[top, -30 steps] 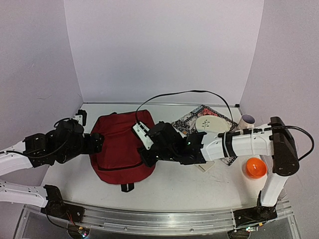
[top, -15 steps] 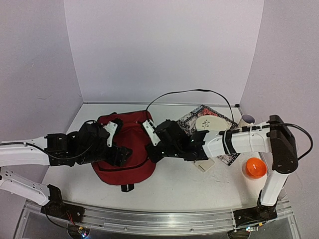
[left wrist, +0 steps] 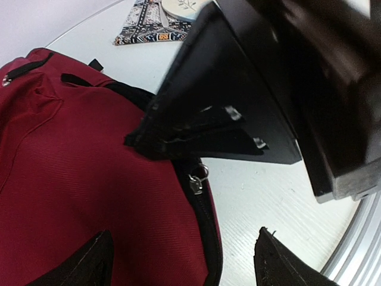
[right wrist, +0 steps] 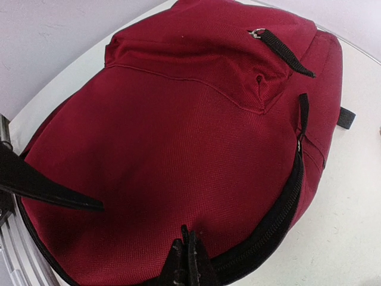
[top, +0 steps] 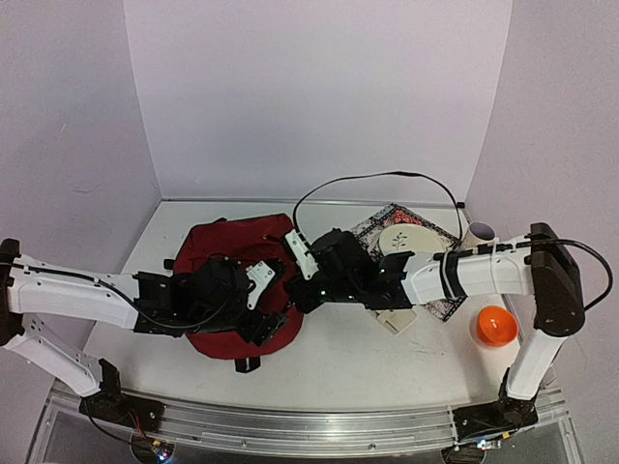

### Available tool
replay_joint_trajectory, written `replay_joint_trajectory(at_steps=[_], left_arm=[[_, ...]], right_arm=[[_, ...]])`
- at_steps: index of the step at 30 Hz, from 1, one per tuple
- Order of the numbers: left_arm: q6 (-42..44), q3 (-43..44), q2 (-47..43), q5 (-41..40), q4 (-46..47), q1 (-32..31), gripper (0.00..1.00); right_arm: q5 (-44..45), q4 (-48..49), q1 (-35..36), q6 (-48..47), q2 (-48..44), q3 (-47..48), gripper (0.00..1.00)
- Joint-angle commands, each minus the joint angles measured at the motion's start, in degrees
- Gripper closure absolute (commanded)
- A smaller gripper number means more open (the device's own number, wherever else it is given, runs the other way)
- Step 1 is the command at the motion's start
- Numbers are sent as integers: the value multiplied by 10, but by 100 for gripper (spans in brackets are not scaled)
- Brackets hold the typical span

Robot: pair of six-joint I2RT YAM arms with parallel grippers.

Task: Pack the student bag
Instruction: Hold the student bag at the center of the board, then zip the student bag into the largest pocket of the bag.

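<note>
While the large dark red fabric backpack (top: 227, 266) lies flat on the white table (top: 387, 358), right gripper (right wrist: 186, 251) clenched at its black zip edge (right wrist: 280, 208), we should steer the wide-open left gripper (left wrist: 181, 241) onto the metal zip pull (left wrist: 198, 179).

matt ribbed red cloth on the student bag (right wrist: 178, 149), shiny metal zipper pull (left wrist: 199, 178), smooth white table (left wrist: 268, 196)
</note>
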Motion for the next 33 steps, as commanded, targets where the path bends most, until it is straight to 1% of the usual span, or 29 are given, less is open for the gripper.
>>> replay_joint_trajectory(at_steps=[1,4,6,8,9,14,15,16,22,26,33], left_arm=[[25,8,49,-37,41,-8,18],[23,6,69,-68,42,-13,23],[22,2,72,-78,45,-15,32],[22,-2,71,-76,47,-15,45],[21,-3,70,-75,47,-15,54],[9,-27,40,-52,44,-15,94],[7,-33,28,-43,42,-15,99],[4,-40,14,-32,41,-16,100],[-21,-87,-94,4,21,-23,100],[-49,-119,-160,36,20,-24,100],[-98,-162,-277,55,22,-24,100]], right_arm=[[-13,21,-5,12,-31,0,100],[-14,21,-7,15,-33,-1,100],[-14,22,-9,18,-35,-2,100],[-15,22,-13,21,-36,-3,100],[-15,23,-14,23,-35,-3,100],[-9,23,-27,28,-35,-2,100],[-6,23,-32,29,-34,-2,100],[-4,23,-39,29,-33,-1,100],[-8,20,-99,28,-12,17,100],[-19,19,-136,23,17,44,100],[-31,2,-195,29,81,113,100]])
